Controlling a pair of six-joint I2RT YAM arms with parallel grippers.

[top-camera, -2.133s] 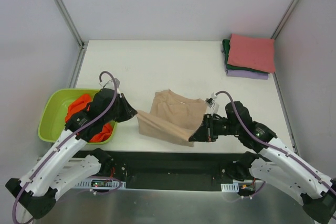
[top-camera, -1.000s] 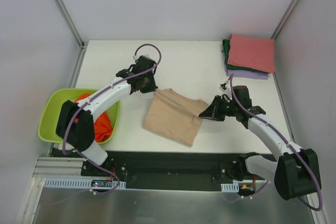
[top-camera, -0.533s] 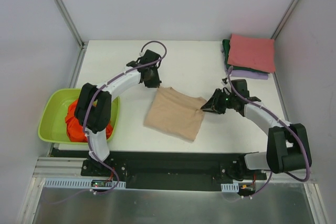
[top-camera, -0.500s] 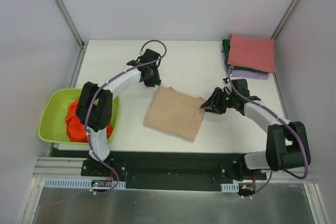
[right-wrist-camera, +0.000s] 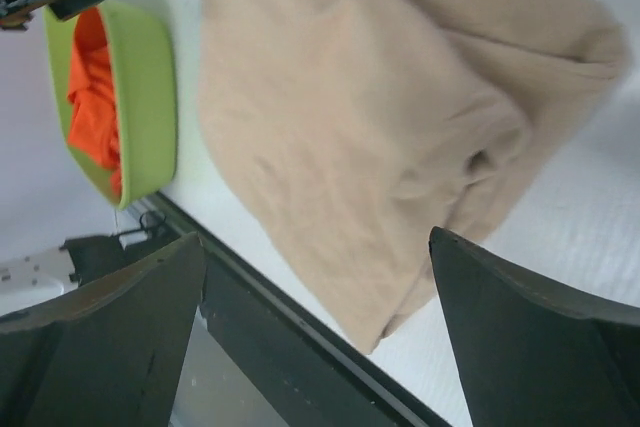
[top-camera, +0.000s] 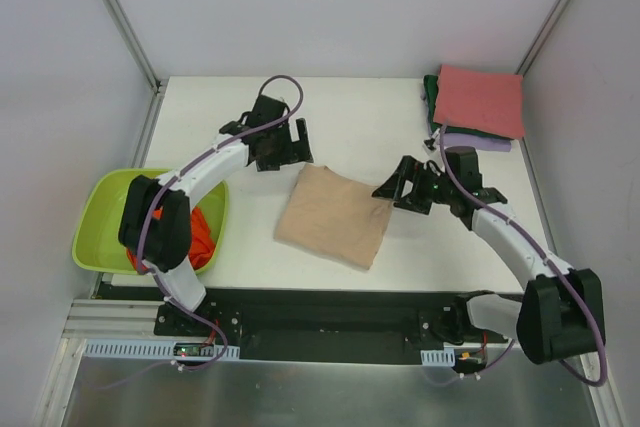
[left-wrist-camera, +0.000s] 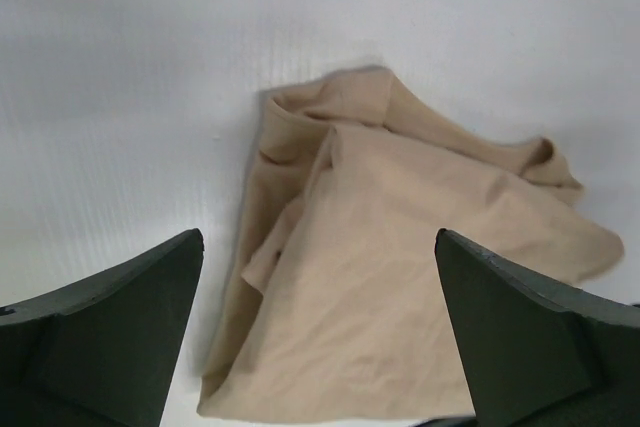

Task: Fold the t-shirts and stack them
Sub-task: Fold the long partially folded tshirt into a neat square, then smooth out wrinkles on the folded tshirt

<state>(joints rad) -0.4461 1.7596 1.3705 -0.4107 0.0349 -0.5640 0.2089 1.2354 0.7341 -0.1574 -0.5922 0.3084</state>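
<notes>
The beige t-shirt (top-camera: 333, 215) lies folded at the middle of the white table (top-camera: 360, 117). The stack of folded t-shirts (top-camera: 478, 102) sits in the far right corner. My left gripper (top-camera: 290, 145) and right gripper (top-camera: 397, 193) hover by the beige shirt's far corners, jaws spread wide, holding nothing.

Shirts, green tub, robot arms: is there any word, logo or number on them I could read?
None can be read. The beige t-shirt, the folded stack, the orange shirt and the lime-green basin show no print. Small fittings on the front rail are too small to tell.
</notes>
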